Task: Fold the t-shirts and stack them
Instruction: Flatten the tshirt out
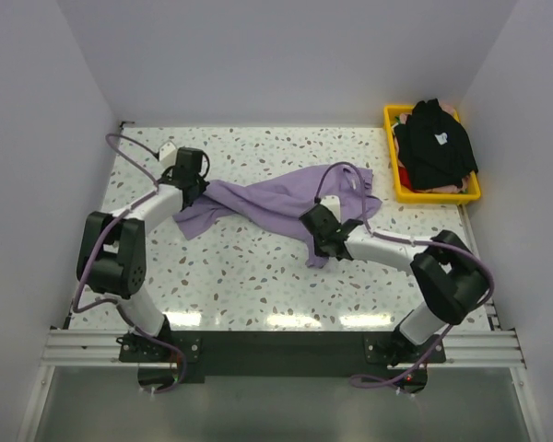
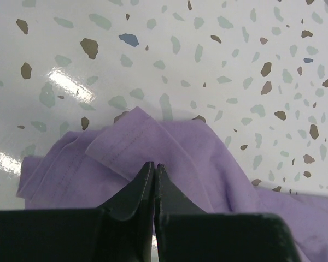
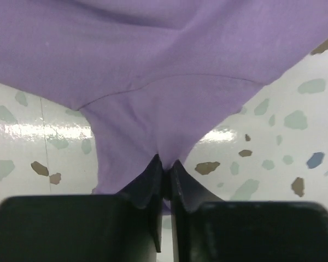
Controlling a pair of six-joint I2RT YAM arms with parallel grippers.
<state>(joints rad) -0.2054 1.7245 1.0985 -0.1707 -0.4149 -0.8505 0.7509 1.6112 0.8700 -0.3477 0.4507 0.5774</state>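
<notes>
While the soft, floppy purple shirt is lying mid-table, the left gripper is shut above its 9 o'clock edge and the right gripper is squeezing shut on its 5 o'clock end; hems are probably holding best.

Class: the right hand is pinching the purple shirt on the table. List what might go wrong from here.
1. The right hand holds only a thin pinch of the lavender shirt; a pull might slip it free.
2. The shirt lies bunched and twisted between it and the left hand, so folding now would likely trap creases.
3. The right arm's cable loops over the cloth and might snag it.
</notes>
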